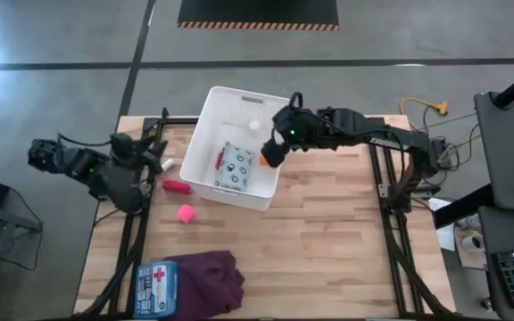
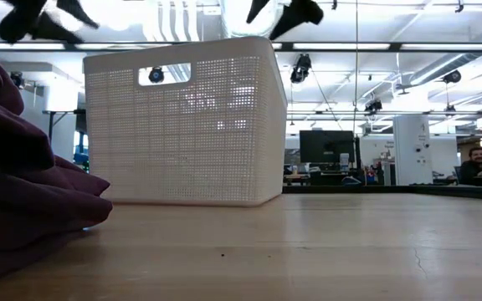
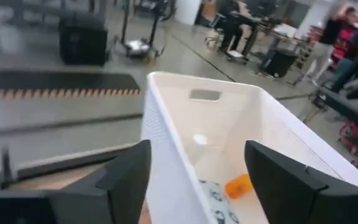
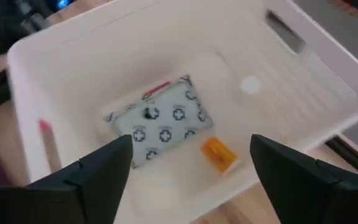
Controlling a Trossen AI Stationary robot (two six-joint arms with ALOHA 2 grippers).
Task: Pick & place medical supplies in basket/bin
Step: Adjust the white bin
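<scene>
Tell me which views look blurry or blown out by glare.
Left wrist view: soft all over, the people behind smeared. Right wrist view: the white perforated plastic basket and white-blue patterned pouch look blurred. Low view: ceiling lights glare brightly. High view: fairly even.

A white perforated basket with handle slots is set upright at the far middle of the table. Inside it, a white-blue patterned pouch is seen lying flat, with an orange bottle just beside it, a white vial farther off, and a red item partly hidden under the pouch. Left of the basket, a pink-red tube and a pink cube are laid on the wood. A blue first-aid pouch is placed at the near left edge.
</scene>
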